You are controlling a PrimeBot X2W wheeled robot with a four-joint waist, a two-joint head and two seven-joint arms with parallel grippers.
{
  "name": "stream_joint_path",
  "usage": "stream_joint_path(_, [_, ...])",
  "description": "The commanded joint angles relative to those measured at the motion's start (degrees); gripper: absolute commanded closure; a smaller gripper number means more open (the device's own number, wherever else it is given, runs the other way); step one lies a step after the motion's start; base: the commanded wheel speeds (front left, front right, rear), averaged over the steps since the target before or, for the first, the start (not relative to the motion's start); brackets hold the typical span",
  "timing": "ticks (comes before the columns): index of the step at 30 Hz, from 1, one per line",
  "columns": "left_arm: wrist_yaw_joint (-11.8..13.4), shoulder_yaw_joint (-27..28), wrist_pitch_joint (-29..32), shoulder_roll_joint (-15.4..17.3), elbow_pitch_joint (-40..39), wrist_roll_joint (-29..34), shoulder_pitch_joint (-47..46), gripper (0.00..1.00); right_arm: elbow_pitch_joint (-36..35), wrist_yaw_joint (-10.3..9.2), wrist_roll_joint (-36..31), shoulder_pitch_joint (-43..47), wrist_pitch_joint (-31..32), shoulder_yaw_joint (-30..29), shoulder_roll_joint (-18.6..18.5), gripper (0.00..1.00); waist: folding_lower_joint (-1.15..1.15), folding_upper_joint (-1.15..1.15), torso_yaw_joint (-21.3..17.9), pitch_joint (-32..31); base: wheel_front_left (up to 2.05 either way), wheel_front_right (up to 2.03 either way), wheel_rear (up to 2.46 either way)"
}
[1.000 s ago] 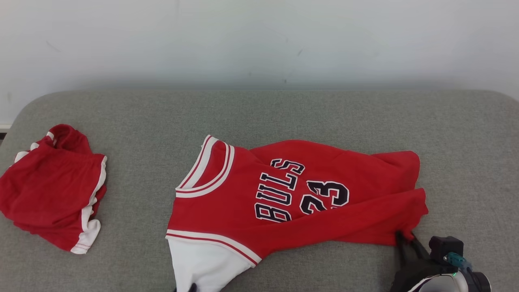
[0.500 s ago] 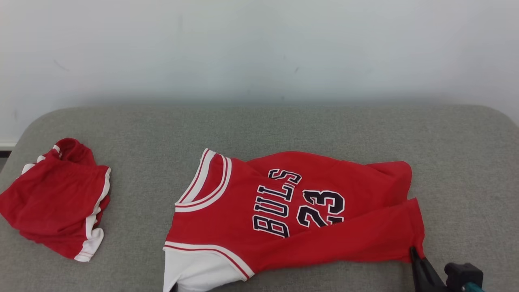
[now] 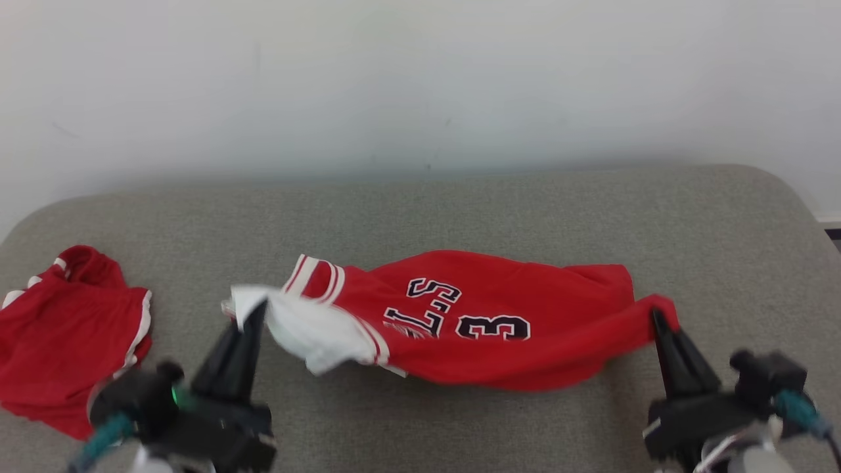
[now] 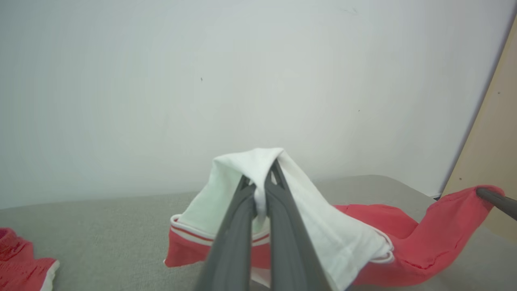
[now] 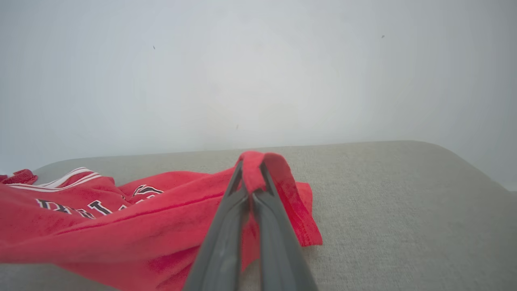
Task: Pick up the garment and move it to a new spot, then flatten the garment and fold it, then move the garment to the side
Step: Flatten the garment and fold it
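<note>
The garment (image 3: pixel 486 322) is a red basketball jersey with dark lettering and a white part at one end. It hangs stretched between my two grippers, its near edge raised off the grey cushion (image 3: pixel 460 210). My left gripper (image 3: pixel 253 312) is shut on the white end (image 4: pixel 282 202), which drapes over the fingertips. My right gripper (image 3: pixel 657 318) is shut on the red corner (image 5: pixel 258 169) at the other end. The left wrist view also catches the right gripper's tip (image 4: pixel 490 198) holding red cloth.
A second red garment with white trim (image 3: pixel 66 335) lies crumpled at the cushion's left end. A pale wall (image 3: pixel 420 85) rises behind the cushion. Bare grey cushion stretches behind and to the right of the jersey.
Both grippers have shut on the jersey's near corners and lifted them, so the jersey has bunched up and come partly off the cushion. The head camera has also shifted.
</note>
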Motion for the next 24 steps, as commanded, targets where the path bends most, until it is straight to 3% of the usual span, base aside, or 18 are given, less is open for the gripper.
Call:
stream_joint_path(1, [0.1,-0.5,0.2,1.0,-0.1,-0.7,-2.1,1.0,-0.6,0.07,0.6,-1.1,0.4,0.2,-0.5,1.0,0.0,0.0,-0.6,0.3,0.0,0.0,0.0])
stream_joint_path(4, [0.1,-3.5,2.4,5.6,0.4,-3.4,-12.0,1.0,-2.0,0.07,2.8,-7.8,3.6,0.6,-2.7,1.0,0.0,0.0,-1.8,1.8,0.0,0.0,0.0])
stream_joint_path(10, [0.1,-9.4,8.8,13.8,4.9,-11.1,-35.5,1.0,0.9,0.08,8.0,-26.9,11.6,0.6,-2.4,1.0,0.0,0.0,-4.1,9.4,0.0,0.0,0.0])
stream_joint_path(13, [0.1,-10.3,11.0,15.7,9.0,-15.3,-47.4,1.0,4.8,0.07,9.7,-37.9,15.1,0.4,-1.9,1.0,0.0,0.0,-5.0,14.3,0.0,0.0,0.0])
stream_joint_path(19, [0.1,-14.2,14.0,18.6,17.6,-17.9,-70.2,1.0,15.6,0.08,13.3,-59.5,19.9,-5.3,1.7,1.0,0.0,0.0,-6.3,22.7,0.0,0.0,0.0])
stream_joint_path(24, [0.1,-16.4,14.2,17.6,24.9,-18.9,-86.7,1.0,23.7,0.07,12.2,-74.4,20.6,-10.3,4.4,1.0,0.0,0.0,-6.8,27.6,0.0,0.0,0.0])
